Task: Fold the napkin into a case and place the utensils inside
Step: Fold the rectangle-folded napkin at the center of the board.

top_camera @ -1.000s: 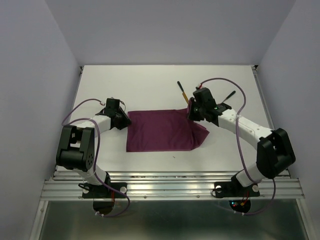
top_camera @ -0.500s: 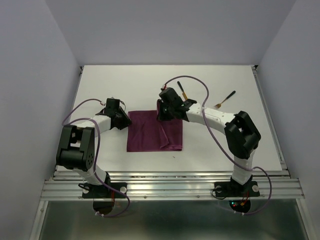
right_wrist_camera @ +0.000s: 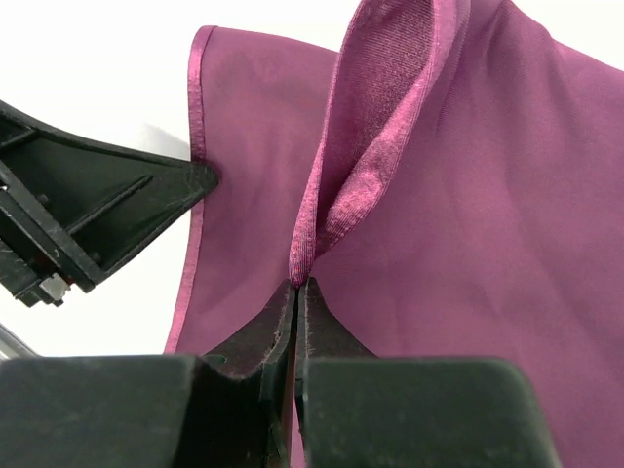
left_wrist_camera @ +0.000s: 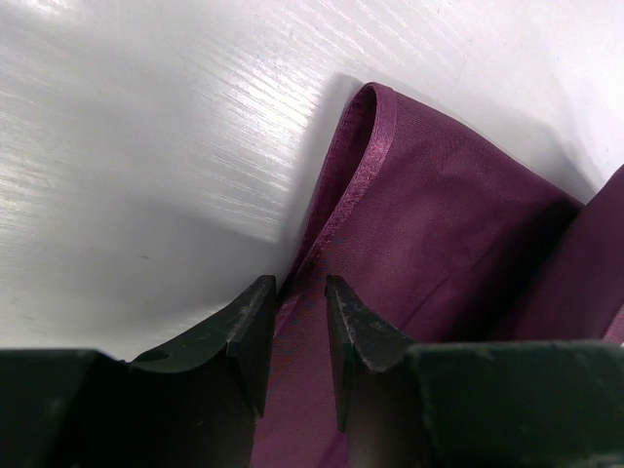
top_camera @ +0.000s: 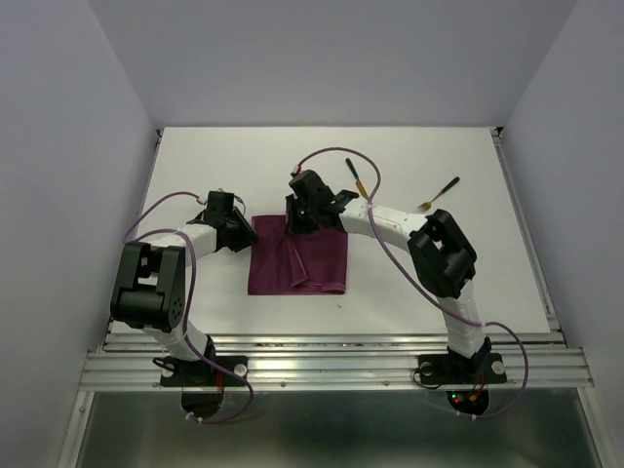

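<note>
Lilac walls close round a white surface [top_camera: 195, 166], where the napkin [top_camera: 317, 263] lies near the middle, part of it doubled over on itself. From above, the left pincer [top_camera: 246, 228] sits at the cloth's far left corner and the right pincer [top_camera: 293, 224] at its far edge. Beyond the cloth, one utensil [top_camera: 356, 178] lies just behind the right arm and a second utensil [top_camera: 441, 192] well off to the right, both outside the napkin. Only the wrist views show the grips. The right pincer's fingers [right_wrist_camera: 278, 331] are pressed together, pinching a raised fold of napkin. The left pincer's fingers [left_wrist_camera: 255, 322] stand slightly spread, the hem running between them.
</note>
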Controlling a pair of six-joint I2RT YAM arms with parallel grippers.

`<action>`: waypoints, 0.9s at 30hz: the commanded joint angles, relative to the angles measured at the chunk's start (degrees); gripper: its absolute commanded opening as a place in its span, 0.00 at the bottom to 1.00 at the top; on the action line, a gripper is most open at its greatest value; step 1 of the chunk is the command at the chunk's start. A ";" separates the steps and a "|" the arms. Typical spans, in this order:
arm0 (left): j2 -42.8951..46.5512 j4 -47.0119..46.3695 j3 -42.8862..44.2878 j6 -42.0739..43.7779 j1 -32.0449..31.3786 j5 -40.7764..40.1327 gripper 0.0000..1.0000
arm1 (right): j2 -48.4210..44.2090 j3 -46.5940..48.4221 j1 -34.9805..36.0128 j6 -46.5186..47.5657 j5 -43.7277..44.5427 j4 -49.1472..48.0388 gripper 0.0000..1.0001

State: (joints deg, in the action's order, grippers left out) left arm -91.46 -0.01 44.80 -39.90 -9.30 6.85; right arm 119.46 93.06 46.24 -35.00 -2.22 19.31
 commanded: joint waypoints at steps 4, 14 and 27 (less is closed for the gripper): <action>-1.88 3.62 -0.67 0.61 -0.46 -0.35 0.39 | 2.79 5.11 2.01 -0.42 -2.35 -0.24 0.01; -2.23 3.35 -0.50 0.61 -0.46 0.09 0.39 | 7.10 10.30 3.68 0.02 -3.41 1.34 0.01; -2.23 3.44 -0.50 0.61 -0.46 0.35 0.39 | 11.41 15.13 4.74 0.20 -4.20 2.66 0.01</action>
State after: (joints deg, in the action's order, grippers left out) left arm -91.83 -0.64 44.84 -39.92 -9.30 7.60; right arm 129.80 104.79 50.11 -34.94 -5.50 22.00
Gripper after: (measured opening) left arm 0.388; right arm 0.022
